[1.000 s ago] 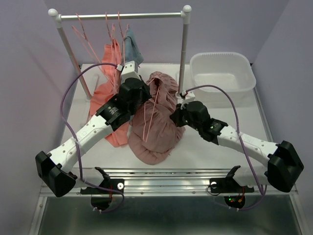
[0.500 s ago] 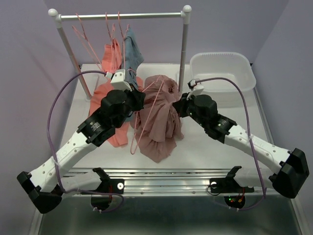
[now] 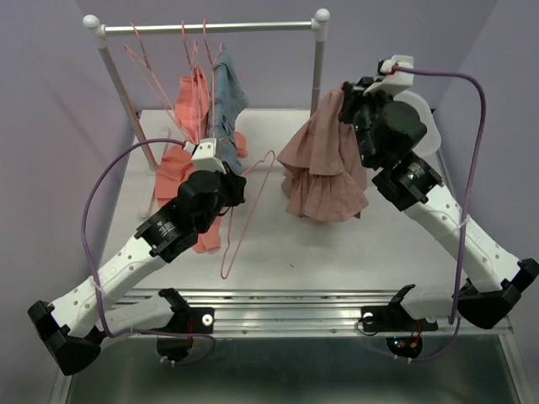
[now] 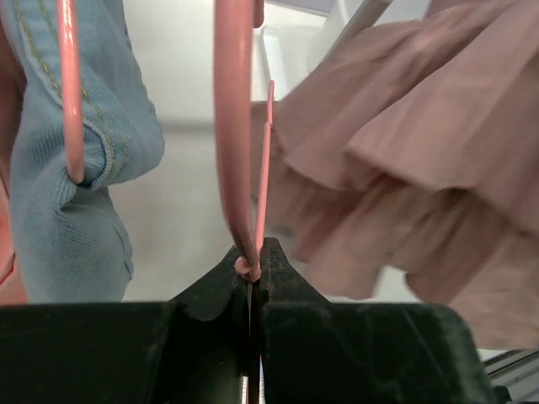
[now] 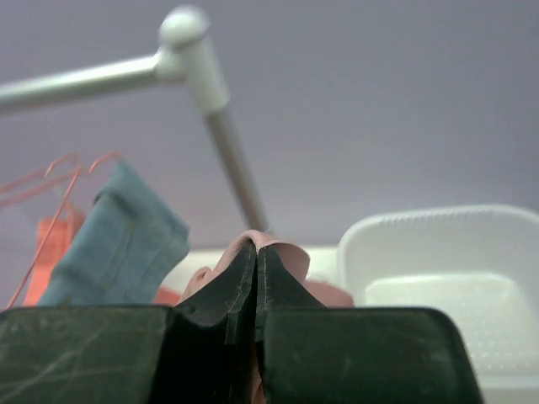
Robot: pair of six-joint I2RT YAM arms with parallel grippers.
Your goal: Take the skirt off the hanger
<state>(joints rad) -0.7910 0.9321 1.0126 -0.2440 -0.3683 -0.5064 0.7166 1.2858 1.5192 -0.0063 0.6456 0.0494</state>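
The dusty-pink ruffled skirt (image 3: 324, 168) hangs in the air from my right gripper (image 3: 349, 99), which is shut on its top edge (image 5: 269, 246), high beside the rack's right post. The skirt is off the pink wire hanger (image 3: 244, 215). My left gripper (image 3: 232, 187) is shut on the hanger's wire (image 4: 236, 160), left of the skirt. The bare hanger slants down toward the table's front. In the left wrist view the skirt (image 4: 413, 160) fills the right side.
A clothes rack (image 3: 210, 28) at the back carries a coral garment (image 3: 192, 97), a blue denim garment (image 3: 226, 93) and spare pink hangers (image 3: 147, 67). Another coral garment (image 3: 173, 168) lies on the table at left. A white bin (image 3: 425, 126) stands back right, behind my right arm.
My right gripper has lifted the skirt up and to the right, off the hanger. My left gripper kept hold of the hanger, which now hangs bare.
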